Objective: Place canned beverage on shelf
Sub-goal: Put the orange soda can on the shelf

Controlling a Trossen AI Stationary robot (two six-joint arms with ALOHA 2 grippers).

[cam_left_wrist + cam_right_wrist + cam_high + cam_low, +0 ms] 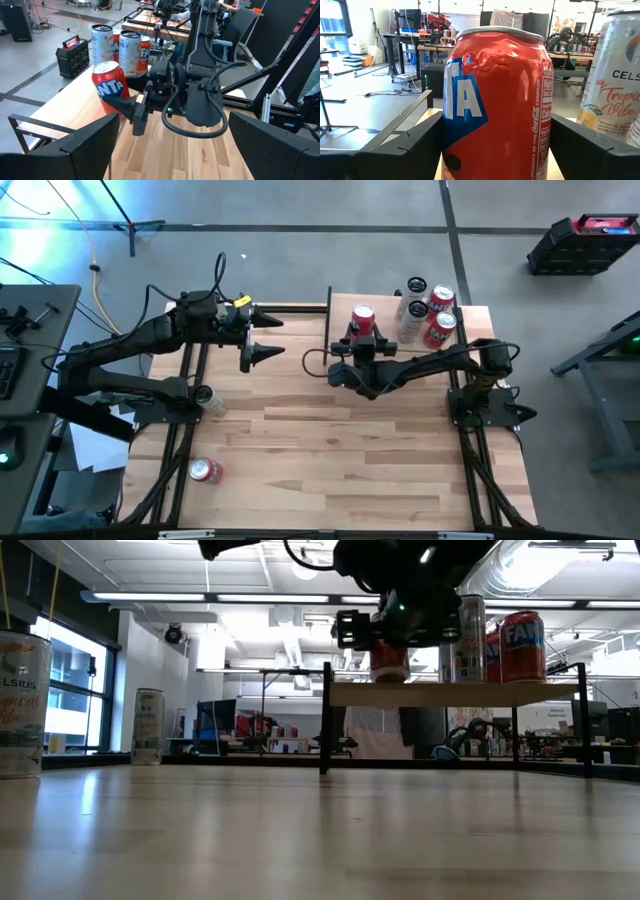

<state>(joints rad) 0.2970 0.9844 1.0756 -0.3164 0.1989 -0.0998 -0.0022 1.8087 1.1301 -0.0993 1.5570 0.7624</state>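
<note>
Planked tabletop (pixel 330 440) carries the shelf (pixel 470 315) holding cans.

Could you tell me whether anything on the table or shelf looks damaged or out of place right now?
Yes: the red can between the right gripper's open fingers on the shelf has a dented upper side. Another red can stands upright on the table's near-left corner.

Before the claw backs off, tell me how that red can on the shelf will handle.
The red can shows a dented wall, so it is probably thin and crushable. Upright on the shelf, it may tip if nudged. Its glossy skin looks slippery.
</note>
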